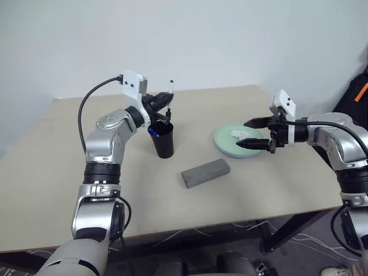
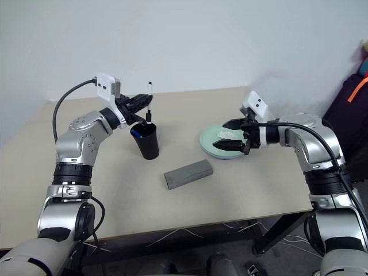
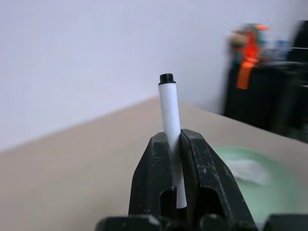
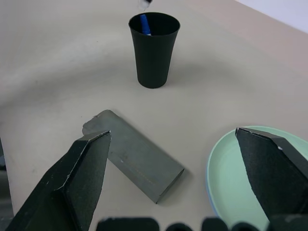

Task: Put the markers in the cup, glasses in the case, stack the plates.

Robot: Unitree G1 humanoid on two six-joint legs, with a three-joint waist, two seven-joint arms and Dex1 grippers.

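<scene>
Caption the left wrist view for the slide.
Left gripper shut on the black-capped marker, held upright above the table, mint green plate beyond.

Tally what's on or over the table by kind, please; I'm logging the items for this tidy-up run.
Markers: 2 (black-capped marker in the left gripper, blue-capped marker in the cup)
Cup: 1
Case: 1
Plates: 2 (mint plate on a blue plate)
White tissue: 1
Total: 7
</scene>
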